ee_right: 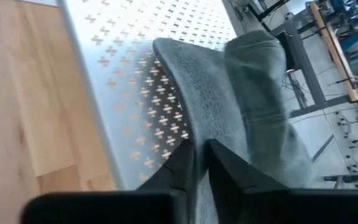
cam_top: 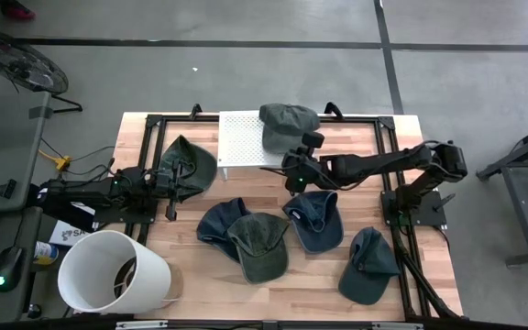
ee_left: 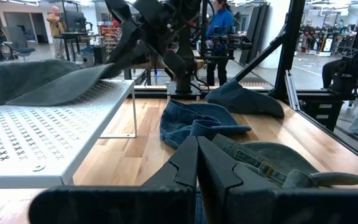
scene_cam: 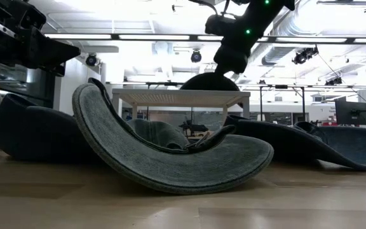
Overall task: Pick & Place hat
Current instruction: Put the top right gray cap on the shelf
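A grey-green hat (cam_top: 287, 122) lies on the white perforated stand (cam_top: 239, 139) at the table's far side; in the low view its crown (scene_cam: 208, 81) shows on the stand's top. My right gripper (ee_right: 202, 165) is at the hat's near edge, shut on the brim. My left gripper (ee_left: 197, 165) is shut and empty. It hangs above another green hat (cam_top: 191, 165) on the table's left part and shows high up in the low view (scene_cam: 27, 38). My right gripper pinches the grey-green hat's brim (ee_right: 194, 127) at its edge between the two fingers. It comes slanting down from the table's near right side. The hat rests on the perforated stand, with the brim's held edge raised off the plate and the crown (ee_right: 260, 93) beyond it.
Several more hats lie on the near half of the table: three blue ones (cam_top: 220, 220) (cam_top: 314, 220) and one green one (cam_top: 259, 246) (cam_top: 369, 266). A white bucket (cam_top: 113, 275) stands at the near left corner. Dark frame rails (cam_top: 397, 197) run along both sides.
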Motion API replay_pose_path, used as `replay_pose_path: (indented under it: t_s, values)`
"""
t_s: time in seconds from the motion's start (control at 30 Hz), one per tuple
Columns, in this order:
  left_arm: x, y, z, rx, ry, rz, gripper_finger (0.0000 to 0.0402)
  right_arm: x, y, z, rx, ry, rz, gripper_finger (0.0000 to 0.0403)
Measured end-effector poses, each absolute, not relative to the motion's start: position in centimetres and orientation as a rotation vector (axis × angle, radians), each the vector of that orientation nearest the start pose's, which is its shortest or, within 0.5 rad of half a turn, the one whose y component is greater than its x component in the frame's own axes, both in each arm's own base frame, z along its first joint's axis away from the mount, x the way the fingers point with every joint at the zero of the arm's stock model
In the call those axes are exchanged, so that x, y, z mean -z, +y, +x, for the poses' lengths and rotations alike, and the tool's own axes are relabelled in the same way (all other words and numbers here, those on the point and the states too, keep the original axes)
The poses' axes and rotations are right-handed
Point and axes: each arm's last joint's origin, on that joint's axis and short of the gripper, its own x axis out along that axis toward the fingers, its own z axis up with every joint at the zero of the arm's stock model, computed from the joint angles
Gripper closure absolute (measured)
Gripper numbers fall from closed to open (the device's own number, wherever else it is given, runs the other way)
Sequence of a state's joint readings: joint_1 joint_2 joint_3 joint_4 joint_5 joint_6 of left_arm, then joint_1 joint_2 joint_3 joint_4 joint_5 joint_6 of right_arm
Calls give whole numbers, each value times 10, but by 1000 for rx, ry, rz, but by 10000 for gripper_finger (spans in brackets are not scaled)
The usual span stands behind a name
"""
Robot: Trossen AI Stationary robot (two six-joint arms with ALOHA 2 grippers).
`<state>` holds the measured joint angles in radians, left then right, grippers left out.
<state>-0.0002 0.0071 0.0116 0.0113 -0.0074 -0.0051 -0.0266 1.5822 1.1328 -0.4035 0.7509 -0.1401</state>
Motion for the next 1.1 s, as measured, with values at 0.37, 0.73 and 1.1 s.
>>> replay_pose_path:
  t_s: [0.37,0.73,1.1]
  values:
    - [-168,0,97,-7,-16,-5,396,-266,-17,316,582,844,-440,396]
    - [-168,0,97,-7,-16,-6,396,-266,-18,316,549,845,-454,399]
    - [-168,0,97,-7,-16,-5,396,-294,-20,316,630,795,-557,400]
